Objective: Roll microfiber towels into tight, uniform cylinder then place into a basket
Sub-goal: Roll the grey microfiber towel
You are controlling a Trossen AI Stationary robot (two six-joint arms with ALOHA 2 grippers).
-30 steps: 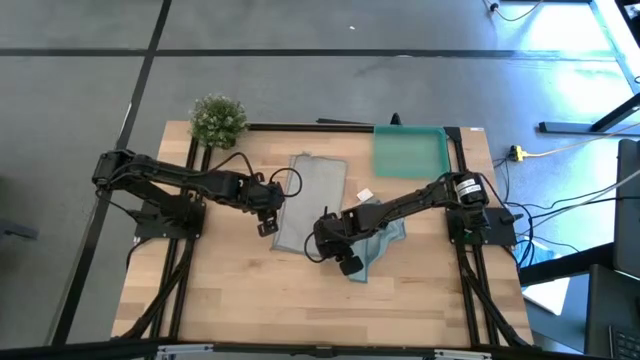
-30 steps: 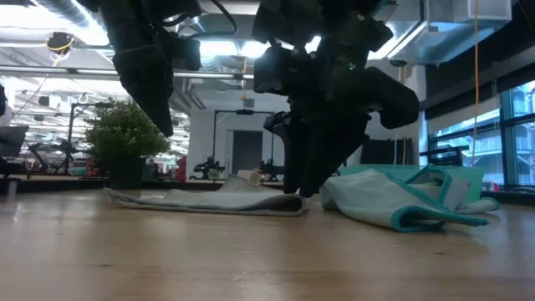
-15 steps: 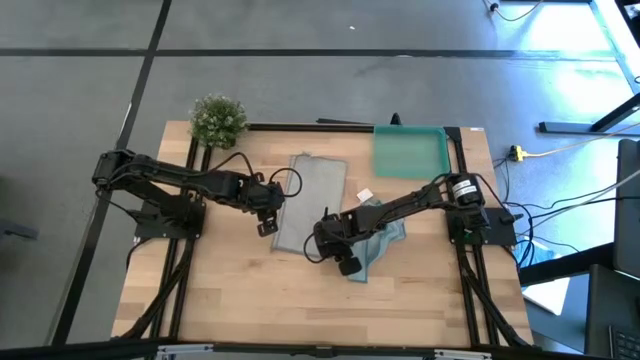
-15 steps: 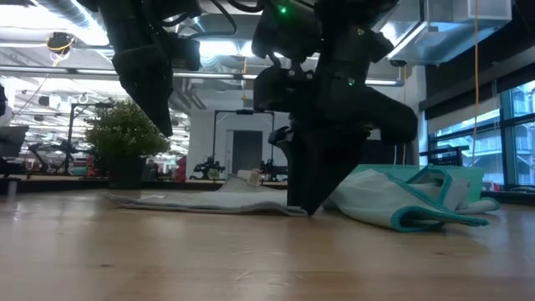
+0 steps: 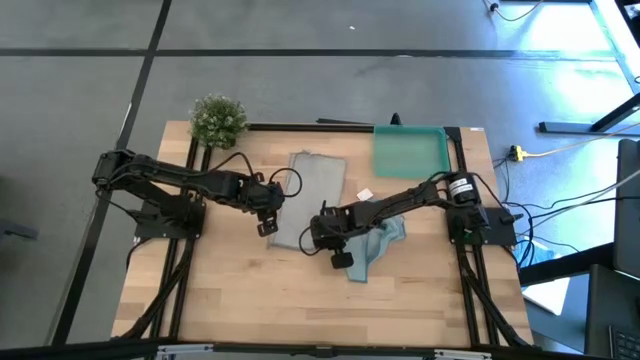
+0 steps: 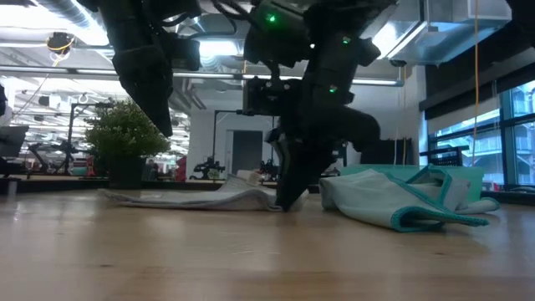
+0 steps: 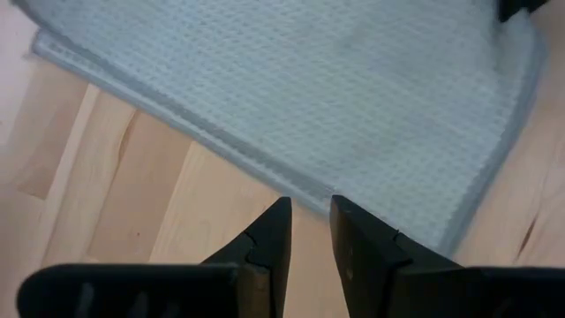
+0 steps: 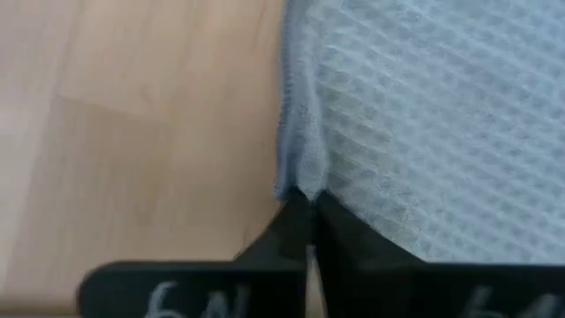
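- Down at the table, the right gripper [image 5: 318,238] has its fingers pinched together on the near corner of the grey-blue towel [image 5: 310,200]; the right wrist view shows the hem bunched up right at the closed fingertips [image 8: 305,205].
- From the low view, that corner of the grey-blue towel [image 6: 201,198] is lifted slightly off the wood under the right gripper [image 6: 284,199], while the remainder lies flat.
- Hovering above the towel's left edge, the left gripper [image 5: 266,224] has its fingers [image 7: 269,234] set narrowly apart with nothing between them; the towel's hem [image 7: 291,115] lies just beyond the tips.
- Just beside the right arm, the light blue towel [image 5: 378,240] lies crumpled, its teal edge showing in the low view [image 6: 401,205].
- Well apart, at the table's far right corner, sits the basket [image 5: 410,150].
- At the far left corner stands a potted plant [image 5: 217,118].
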